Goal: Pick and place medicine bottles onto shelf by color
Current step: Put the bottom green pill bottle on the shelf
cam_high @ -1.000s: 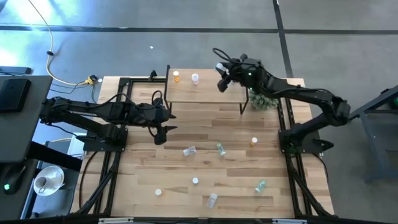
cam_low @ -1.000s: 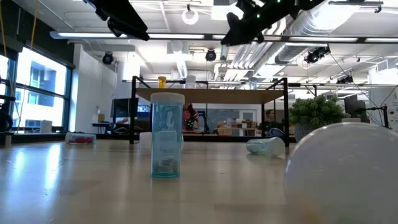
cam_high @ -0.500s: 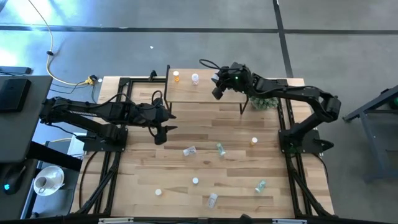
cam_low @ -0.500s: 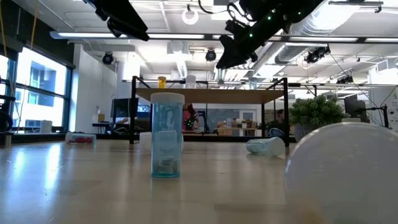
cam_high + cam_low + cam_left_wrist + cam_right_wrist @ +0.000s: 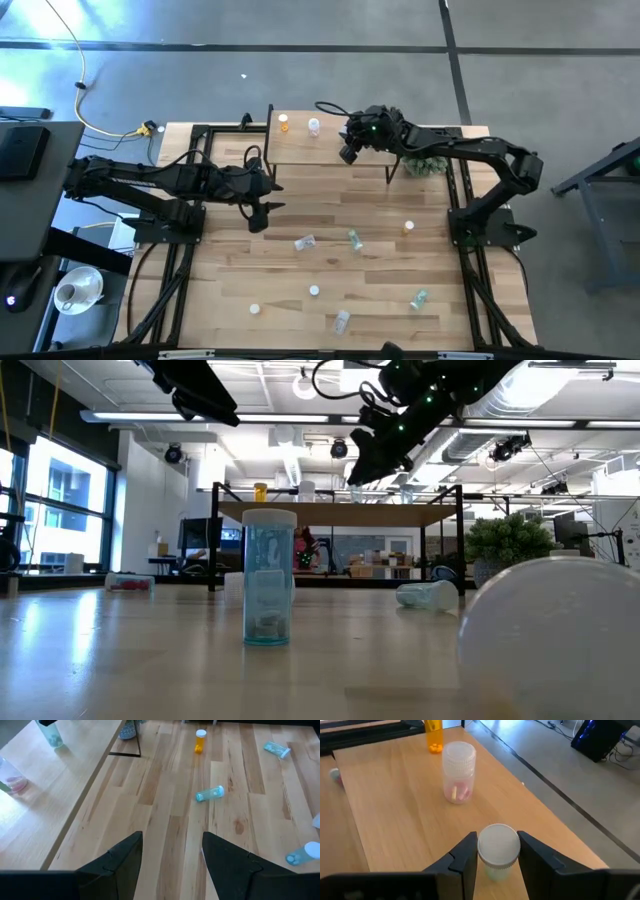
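The shelf (image 5: 330,148) stands at the table's far middle. On it stand an orange bottle (image 5: 284,123) and a pink bottle (image 5: 314,126); both also show in the right wrist view, the pink one (image 5: 459,772) and the orange one (image 5: 433,732). My right gripper (image 5: 348,150) is over the shelf's right part, shut on a greenish bottle with a white cap (image 5: 498,847). My left gripper (image 5: 256,214) is open and empty over the table's left part, in front of the shelf. Several bottles lie or stand on the table's near half. My right gripper pinches the greenish bottle between its two fingers (image 5: 465,856), at the white cap (image 5: 498,845) and the top of the body. The fingers come from above, slanting from the table's right. The bottle stays upright over the shelf board; whether its base touches the board, I cannot tell.
A spiky green plant ball (image 5: 424,160) sits just right of the shelf. On the table are an orange bottle (image 5: 408,229), a green one (image 5: 354,238), a blue lying one (image 5: 304,242) and others nearer the front (image 5: 341,320). An upright blue bottle (image 5: 268,575) shows in the low view.
My right gripper, still shut on the greenish bottle, has gone down toward the shelf board. The bottle has stayed upright in the hold.
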### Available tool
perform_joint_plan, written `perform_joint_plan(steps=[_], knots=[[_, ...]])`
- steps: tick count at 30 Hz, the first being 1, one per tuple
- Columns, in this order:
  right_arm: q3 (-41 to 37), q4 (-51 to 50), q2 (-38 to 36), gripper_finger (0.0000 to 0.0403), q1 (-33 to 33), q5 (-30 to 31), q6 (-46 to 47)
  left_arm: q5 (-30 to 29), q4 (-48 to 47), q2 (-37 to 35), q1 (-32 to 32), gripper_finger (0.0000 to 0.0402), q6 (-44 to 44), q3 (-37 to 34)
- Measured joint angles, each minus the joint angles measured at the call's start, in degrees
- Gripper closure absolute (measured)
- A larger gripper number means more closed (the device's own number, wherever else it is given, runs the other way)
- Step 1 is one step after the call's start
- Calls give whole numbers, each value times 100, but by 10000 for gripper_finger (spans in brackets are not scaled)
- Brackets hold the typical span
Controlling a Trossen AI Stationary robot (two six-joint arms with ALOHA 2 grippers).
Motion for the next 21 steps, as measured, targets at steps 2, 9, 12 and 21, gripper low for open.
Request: perform_joint_plan(steps=[2,9,12,21], knots=[[0,9,-2,290,-56,0,113,0,2,0,0,204,-1,0],[0,-54,-2,290,-154,-157,332,2,0,0,0,204,-1,0],[0,-80,-2,290,-154,-245,434,2,1,0,0,204,-1,0],[0,-88,-2,269,-156,-201,468,2,0,0,0,204,-1,0]])
